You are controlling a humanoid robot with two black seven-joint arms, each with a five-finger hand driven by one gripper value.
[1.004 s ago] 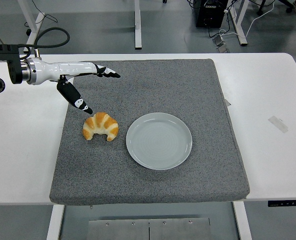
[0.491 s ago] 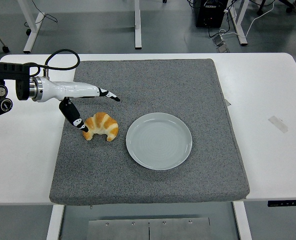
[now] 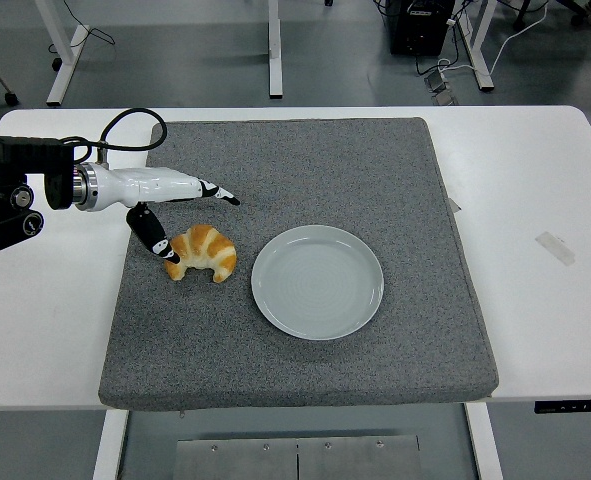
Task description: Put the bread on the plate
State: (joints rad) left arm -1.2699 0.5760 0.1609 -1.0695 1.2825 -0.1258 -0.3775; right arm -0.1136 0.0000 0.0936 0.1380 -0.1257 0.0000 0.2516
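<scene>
My left robot hand (image 3: 165, 205) reaches in from the left edge over the grey mat, white-shelled with black fingertips. It is released and grasps nothing: the long fingers (image 3: 210, 190) stretch out to the right, above and behind the bread, while the thumb (image 3: 153, 235) hangs down and forward. The thumb's black tip sits at the bread's left end, touching it or just short of touching; I cannot tell which from this height. A black cable (image 3: 125, 125) loops up from my wrist, and my black forearm (image 3: 15, 185) lies over the white bench (image 3: 45, 300) at the left.

The bread (image 3: 202, 253) is a golden croissant with pale stripes, lying flat on the mat, its curved back toward the far side and its two ends pointing toward the near edge. It rests on the left part of the mat, just beside the plate but apart from it, with a strip of bare mat between them.

The plate (image 3: 318, 282) is round and pale, sitting near the middle of the mat with nothing on it. The mat (image 3: 305, 160) is a thick grey felt-like pad that covers most of the bench's middle.

Farther right, on the bare bench, lies a small strip of clear tape (image 3: 555, 247). Beyond the far edge there is grey floor (image 3: 195, 50) with white legs of other furniture.
</scene>
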